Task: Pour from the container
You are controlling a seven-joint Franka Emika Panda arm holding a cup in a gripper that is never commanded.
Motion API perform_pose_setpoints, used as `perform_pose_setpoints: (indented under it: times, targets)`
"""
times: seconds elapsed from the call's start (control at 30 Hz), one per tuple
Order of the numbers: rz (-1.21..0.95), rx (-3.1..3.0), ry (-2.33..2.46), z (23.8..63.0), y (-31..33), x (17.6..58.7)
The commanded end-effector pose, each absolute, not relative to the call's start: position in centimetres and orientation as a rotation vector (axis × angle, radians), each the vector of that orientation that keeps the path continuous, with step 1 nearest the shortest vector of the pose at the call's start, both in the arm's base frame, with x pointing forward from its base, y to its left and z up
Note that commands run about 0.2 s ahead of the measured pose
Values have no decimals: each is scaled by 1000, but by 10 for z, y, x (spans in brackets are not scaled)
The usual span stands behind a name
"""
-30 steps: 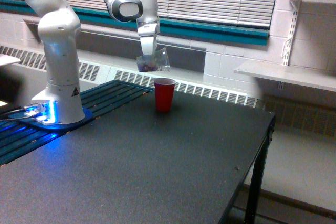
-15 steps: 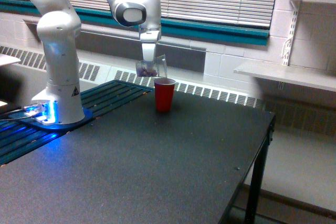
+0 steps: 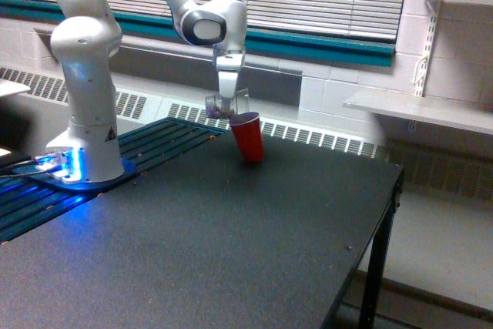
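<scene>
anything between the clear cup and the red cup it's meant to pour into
Nothing separate stands between them. The clear cup, held in the gripper, is right against the rim of the red cup, which leans toward the exterior view's left instead of standing upright.

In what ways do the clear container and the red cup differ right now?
The clear container is see-through with dark bits inside; the red cup is opaque. The container hangs in the pincer above the table; the red cup rests on the black table. The container looks about upright; the red cup leans. Both look similar in size.
</scene>
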State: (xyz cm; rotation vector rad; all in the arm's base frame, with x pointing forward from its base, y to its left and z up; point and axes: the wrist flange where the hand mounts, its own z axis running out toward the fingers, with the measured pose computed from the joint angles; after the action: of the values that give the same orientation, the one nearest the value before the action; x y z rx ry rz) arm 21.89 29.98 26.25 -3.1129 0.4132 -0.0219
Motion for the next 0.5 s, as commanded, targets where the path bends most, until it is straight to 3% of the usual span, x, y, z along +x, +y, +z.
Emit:
perform_pose_setpoints:
  times: [0.03, 0.5]
  targets:
    - [-40, -3109, 367, 267, 313, 230]
    - [-55, -3111, 362, 268, 319, 238]
